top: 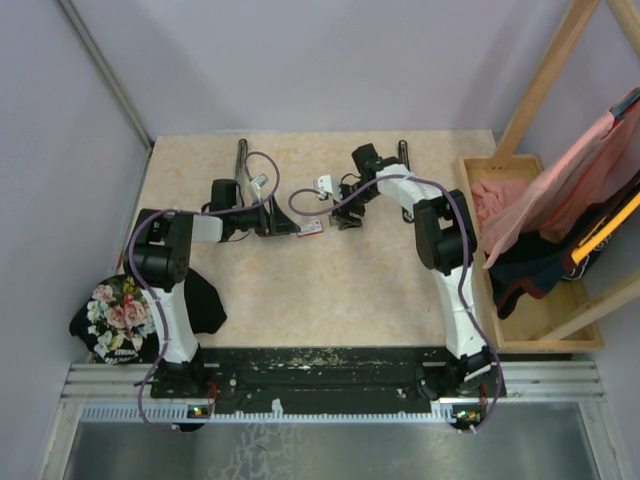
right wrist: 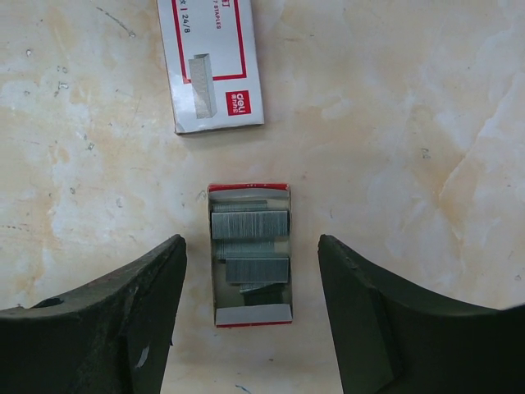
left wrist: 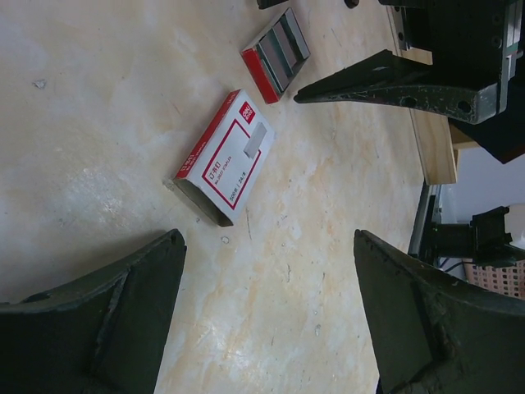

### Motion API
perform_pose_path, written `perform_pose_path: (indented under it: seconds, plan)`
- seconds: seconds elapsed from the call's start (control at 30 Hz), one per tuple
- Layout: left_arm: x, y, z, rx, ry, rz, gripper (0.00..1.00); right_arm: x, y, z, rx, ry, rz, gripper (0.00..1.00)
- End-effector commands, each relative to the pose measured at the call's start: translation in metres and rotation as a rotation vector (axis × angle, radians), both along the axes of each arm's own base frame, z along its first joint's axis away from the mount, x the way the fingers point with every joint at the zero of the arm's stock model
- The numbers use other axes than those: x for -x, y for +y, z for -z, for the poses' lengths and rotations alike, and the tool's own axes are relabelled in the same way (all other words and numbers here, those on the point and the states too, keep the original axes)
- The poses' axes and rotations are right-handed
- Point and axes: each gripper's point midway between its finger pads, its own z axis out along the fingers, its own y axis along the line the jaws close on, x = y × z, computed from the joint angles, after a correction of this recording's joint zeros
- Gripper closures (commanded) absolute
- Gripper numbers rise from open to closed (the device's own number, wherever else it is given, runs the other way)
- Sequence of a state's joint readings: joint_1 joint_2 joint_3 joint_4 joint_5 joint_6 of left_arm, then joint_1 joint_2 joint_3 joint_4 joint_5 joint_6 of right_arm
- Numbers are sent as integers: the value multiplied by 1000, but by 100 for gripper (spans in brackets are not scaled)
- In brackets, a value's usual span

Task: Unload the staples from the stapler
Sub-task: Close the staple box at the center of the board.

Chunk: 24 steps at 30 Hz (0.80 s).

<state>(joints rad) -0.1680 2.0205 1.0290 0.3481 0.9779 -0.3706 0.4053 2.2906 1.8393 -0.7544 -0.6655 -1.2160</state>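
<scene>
Both spread wide and empty, right tool [right wrist: 251, 243] hovers over the staples [right wrist: 250, 223], left tool [left wrist: 267, 235] over the box [left wrist: 225, 156].

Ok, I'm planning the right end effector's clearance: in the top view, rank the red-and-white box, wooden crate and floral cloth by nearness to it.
1. Red-and-white box, just left of the right end effector.
2. Wooden crate, at the right edge.
3. Floral cloth, far left.

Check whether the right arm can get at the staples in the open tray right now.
Probably yes. Its jaws stand open either side of the tray, the staples lie uncovered between them, and nothing blocks the way down.
</scene>
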Motion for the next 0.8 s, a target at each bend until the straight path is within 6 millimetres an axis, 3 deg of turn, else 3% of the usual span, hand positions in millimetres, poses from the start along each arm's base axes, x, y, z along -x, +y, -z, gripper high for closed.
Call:
perform_pose_path:
  seconds: [0.0, 0.43, 0.6, 0.77]
  plan:
    - [-1, -2, 8, 12, 20, 3, 11, 3, 11, -5, -30, 12, -49, 35]
    - [-5, -10, 8, 56, 14, 4, 14, 3, 14, 6, -36, 61, -21, 46]
    - [-9, -12, 11, 58, 21, -7, 14, 2, 15, 5, -39, 66, -7, 54]
    - [-14, -15, 9, 65, 17, -10, 14, 3, 18, 0, -50, 67, 1, 56]
